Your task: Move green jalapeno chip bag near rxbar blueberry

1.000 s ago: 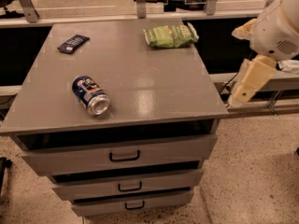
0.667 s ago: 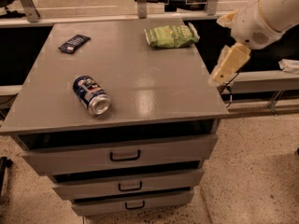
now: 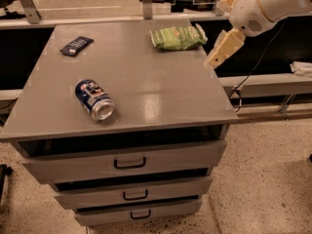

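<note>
Pincer (image 3: 219, 54) is hovering at 4 o'clock of the green jalapeno chip bag (image 3: 178, 37), apart from it; it is fully open.

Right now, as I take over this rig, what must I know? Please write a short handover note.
The tool hangs in the air just past the right edge of the grey cabinet top, close to the bag, with nothing in it.
The crinkled light-green jalapeno chip bag lies at the far right of the top, not yet grasped.
The flat dark navy rxbar blueberry lies at the far left, well apart from the bag.
A blue soda can lies on its side, front left.
Left to do: grasp the bag, carry it left, set it beside the bar.
</note>
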You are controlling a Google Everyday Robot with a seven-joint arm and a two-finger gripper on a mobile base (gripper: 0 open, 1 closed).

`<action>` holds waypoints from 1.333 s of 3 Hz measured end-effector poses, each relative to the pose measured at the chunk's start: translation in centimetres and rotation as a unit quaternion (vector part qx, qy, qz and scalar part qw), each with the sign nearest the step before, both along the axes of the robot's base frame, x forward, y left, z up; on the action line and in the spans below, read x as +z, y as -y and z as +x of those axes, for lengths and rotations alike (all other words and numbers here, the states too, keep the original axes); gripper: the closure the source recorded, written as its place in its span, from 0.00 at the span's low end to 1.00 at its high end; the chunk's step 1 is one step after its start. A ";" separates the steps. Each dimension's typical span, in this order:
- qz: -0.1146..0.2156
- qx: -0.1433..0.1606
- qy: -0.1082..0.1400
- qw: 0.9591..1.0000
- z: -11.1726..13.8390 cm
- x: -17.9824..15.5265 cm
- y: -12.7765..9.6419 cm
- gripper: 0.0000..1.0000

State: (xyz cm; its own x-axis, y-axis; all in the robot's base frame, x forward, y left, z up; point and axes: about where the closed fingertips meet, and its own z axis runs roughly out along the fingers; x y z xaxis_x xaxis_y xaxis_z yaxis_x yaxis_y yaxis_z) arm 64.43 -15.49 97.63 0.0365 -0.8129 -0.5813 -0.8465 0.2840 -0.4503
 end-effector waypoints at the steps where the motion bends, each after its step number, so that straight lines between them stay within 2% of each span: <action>1: 0.022 -0.023 0.006 0.999 1.1 -0.9 -0.8 0.00; 2: 0.084 -0.080 0.015 0.993 5.0 -3.0 -2.0 0.00; 3: 0.131 -0.117 0.027 0.984 10.7 -4.5 -3.6 0.00; 4: 0.157 -0.147 0.025 0.976 15.2 -5.5 -4.8 0.00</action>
State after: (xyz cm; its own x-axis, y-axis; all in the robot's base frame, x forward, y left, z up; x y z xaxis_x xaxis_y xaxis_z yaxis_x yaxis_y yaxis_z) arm 79.64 -10.65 92.16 -0.1362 -0.5749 -0.8068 -0.6871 0.6415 -0.3411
